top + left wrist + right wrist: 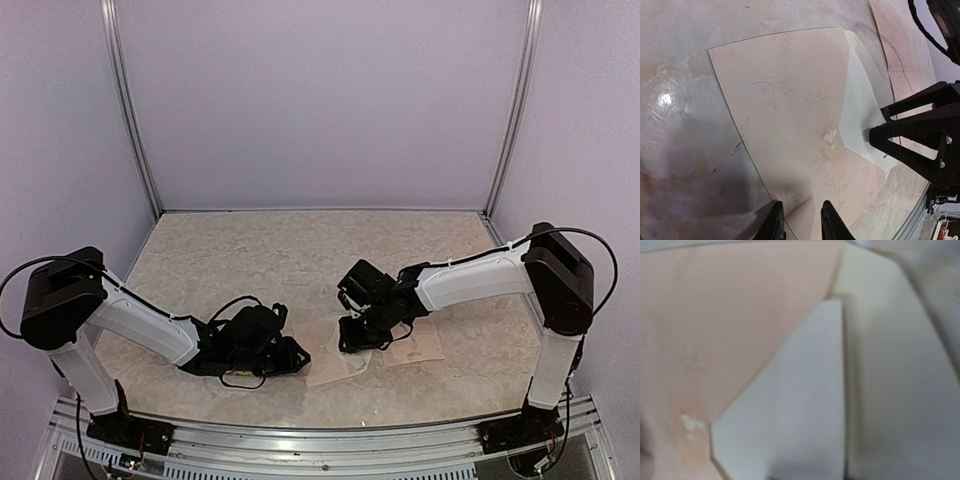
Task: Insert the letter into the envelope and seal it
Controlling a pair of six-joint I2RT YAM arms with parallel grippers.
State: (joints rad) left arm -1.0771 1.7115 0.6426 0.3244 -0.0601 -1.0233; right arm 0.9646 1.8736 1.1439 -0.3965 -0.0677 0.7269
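Observation:
The envelope (335,362) (790,110) (725,320) lies flat on the table, pale pink with a faint floral print. Its cream flap (860,115) (790,415) stands open at the right end. My left gripper (292,356) (801,220) lies low at the envelope's left corner, its jaws a little apart astride the paper's edge. My right gripper (353,338) (879,124) points down at the white letter in the envelope's mouth, fingertips narrowly apart at its outer edge. A cream strip (880,365) runs beside the letter; it is the open flap.
A pinkish sheet with a faint grid (415,345) (900,50) lies just right of the envelope, under the right arm. The table has a marbled beige top (300,250) with lilac walls on three sides. Loose black cables trail around the left wrist (240,375).

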